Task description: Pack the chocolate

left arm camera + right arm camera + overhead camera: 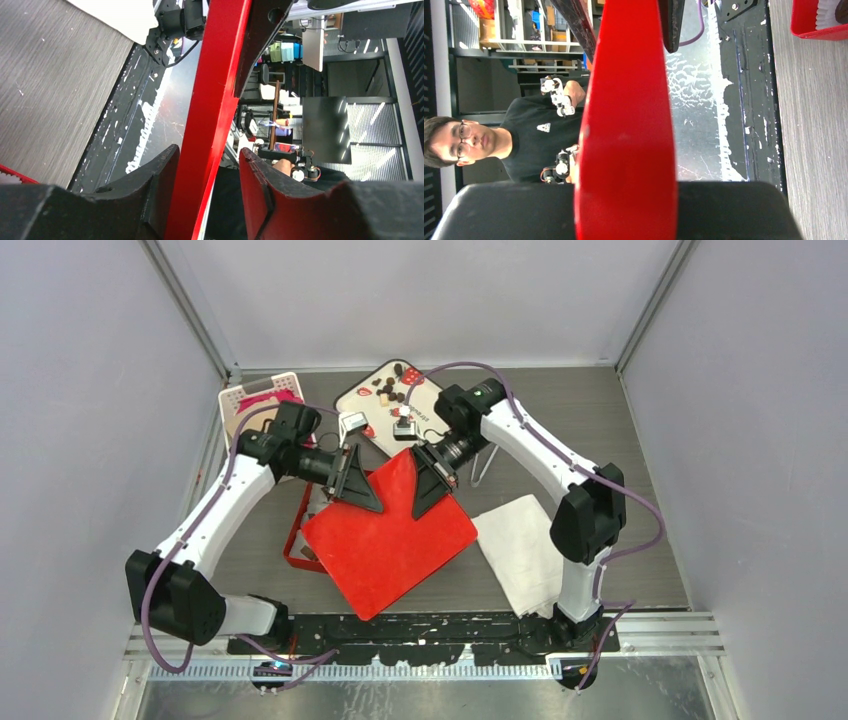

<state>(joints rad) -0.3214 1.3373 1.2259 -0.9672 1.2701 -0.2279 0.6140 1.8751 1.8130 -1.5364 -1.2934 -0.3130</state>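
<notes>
Top external: chocolate lies loose on the tray, upper centre. Left claw and right claw meet the upper edge of the red lid, tilted above the red box, likely for closing. Left wrist: jaws spread astride the lid, one finger clear. Right wrist: claw pinches the lid

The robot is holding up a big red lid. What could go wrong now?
1. The left gripper straddles the edge of the lid with a gap at one finger. Only the right gripper pinches it, so the lid might tip or slip.
2. The lid hides most of the box, so it could land crooked.
3. Some chocolate lies on the tray; closing now might leave it unpacked.
</notes>
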